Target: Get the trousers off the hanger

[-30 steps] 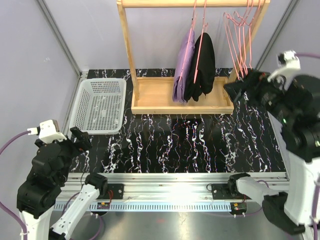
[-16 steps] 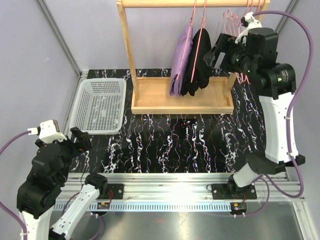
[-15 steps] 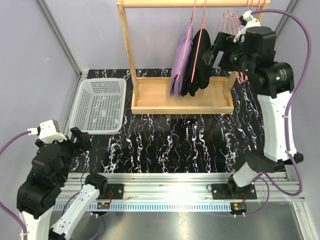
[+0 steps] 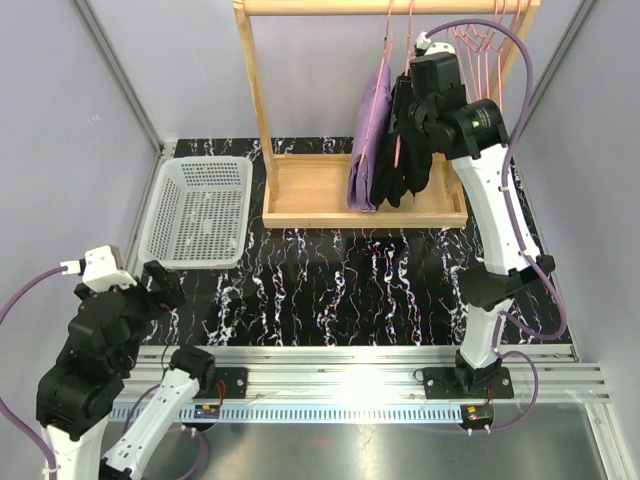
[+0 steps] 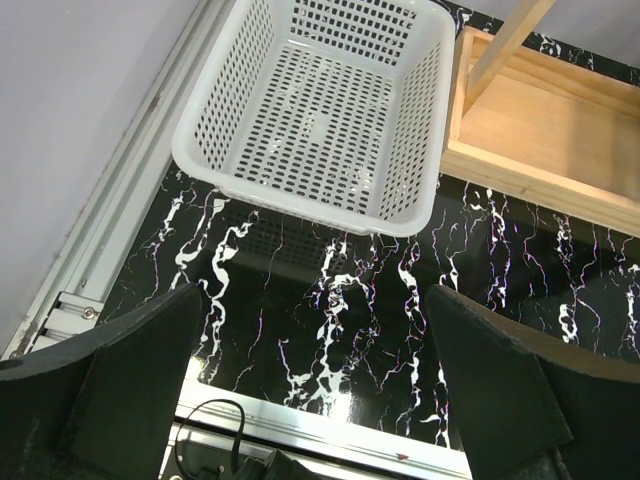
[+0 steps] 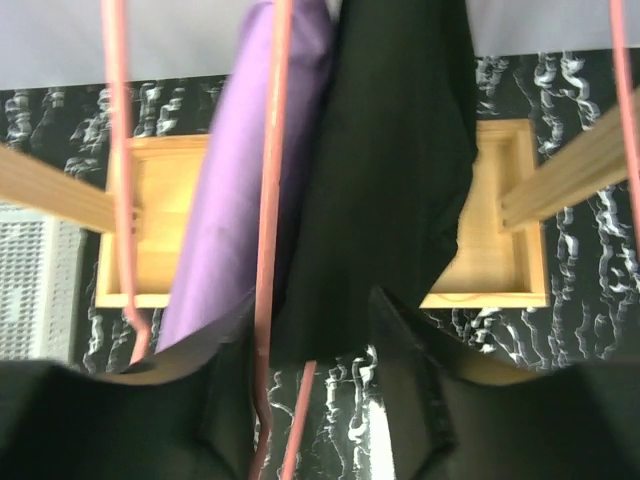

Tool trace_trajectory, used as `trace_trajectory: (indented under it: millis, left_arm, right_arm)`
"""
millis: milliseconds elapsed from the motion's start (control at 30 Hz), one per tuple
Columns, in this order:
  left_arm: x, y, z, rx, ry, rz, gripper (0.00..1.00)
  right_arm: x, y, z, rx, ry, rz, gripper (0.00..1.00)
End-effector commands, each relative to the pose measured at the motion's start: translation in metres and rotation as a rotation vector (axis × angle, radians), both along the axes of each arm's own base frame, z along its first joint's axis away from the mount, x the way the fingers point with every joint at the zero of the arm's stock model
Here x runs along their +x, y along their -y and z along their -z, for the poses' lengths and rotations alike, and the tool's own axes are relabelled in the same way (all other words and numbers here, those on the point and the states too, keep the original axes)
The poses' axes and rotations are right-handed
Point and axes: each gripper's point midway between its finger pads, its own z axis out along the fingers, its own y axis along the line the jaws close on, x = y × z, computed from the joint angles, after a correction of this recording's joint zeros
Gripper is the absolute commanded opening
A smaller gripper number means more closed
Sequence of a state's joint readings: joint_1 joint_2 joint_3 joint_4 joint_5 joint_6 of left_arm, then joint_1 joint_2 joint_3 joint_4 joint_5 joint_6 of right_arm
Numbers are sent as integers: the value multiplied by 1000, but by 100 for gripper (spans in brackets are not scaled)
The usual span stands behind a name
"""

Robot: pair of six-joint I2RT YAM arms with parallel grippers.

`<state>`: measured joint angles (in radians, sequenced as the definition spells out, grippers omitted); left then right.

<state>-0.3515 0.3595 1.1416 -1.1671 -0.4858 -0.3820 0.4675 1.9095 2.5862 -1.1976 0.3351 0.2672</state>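
Note:
The lilac trousers (image 4: 368, 140) and the black trousers (image 4: 402, 165) hang side by side on pink hangers (image 4: 398, 120) from the wooden rack's rail. My right gripper (image 4: 408, 112) is raised against the upper part of the black trousers. In the right wrist view its fingers (image 6: 410, 390) stand apart. The black trousers' (image 6: 390, 180) lower edge and a pink hanger wire (image 6: 268, 250) lie between them, and the lilac trousers (image 6: 225, 220) hang to the left. My left gripper (image 4: 160, 285) is open and empty, low at the near left (image 5: 320, 400).
A white plastic basket (image 4: 200, 210) sits left of the wooden rack's base tray (image 4: 310, 185), and also shows in the left wrist view (image 5: 320, 100). Several empty pink hangers (image 4: 482, 45) hang at the rail's right end. The rack's upright posts flank the trousers.
My right arm has swung from the right side of the table down and left to the rack, ending against the black trousers. The trousers have swayed slightly. The left arm has barely moved.

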Motion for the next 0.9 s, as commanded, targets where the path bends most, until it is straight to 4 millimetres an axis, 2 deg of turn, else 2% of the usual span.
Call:
trace_trajectory:
  millis: [0, 167, 267, 400, 500, 567, 633, 767, 867]
  left_arm:
    - [1, 4, -2, -7, 21, 22, 99]
    - [2, 8, -1, -17, 31, 42, 99]
    - [3, 9, 1, -19, 25, 48, 99]
    - [1, 9, 1, -19, 31, 51, 99]
    - [0, 9, 0, -22, 39, 57, 99]
    - [-1, 9, 1, -21, 40, 61, 99]
    - [-2, 10, 0, -24, 48, 64, 99]
    - [-3, 10, 1, -23, 52, 68, 99]
    - [-3, 10, 0, -23, 53, 70, 99]
  right_arm:
    - [-1, 25, -23, -67, 82, 106, 50]
    - [4, 29, -23, -121, 100, 99, 48]
    - [15, 28, -15, -144, 92, 64, 36]
    - [27, 23, -8, -154, 84, 25, 33]
    - [32, 21, -14, -145, 114, 19, 20]
    - [35, 22, -17, -139, 126, 16, 7]
    - [38, 19, -18, -122, 133, -7, 7]
    - [44, 21, -13, -92, 121, -27, 21]
    - [46, 22, -12, -91, 122, -34, 21]
